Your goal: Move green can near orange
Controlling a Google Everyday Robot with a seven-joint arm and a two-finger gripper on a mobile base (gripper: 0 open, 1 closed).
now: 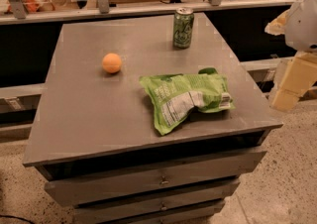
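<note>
The green can stands upright near the far edge of the grey cabinet top, right of centre, its pale markings too blurred to read. The orange sits well apart from it, nearer and to the left on the same surface. A crinkled green chip bag lies flat toward the front right, touching neither. The gripper hangs off the cabinet's right side, away from all three items; it is cut off by the picture's edge, only white and tan parts show, and whether it is apart or together I cannot tell. Drawer fronts below fall partly into shadow.
</note>
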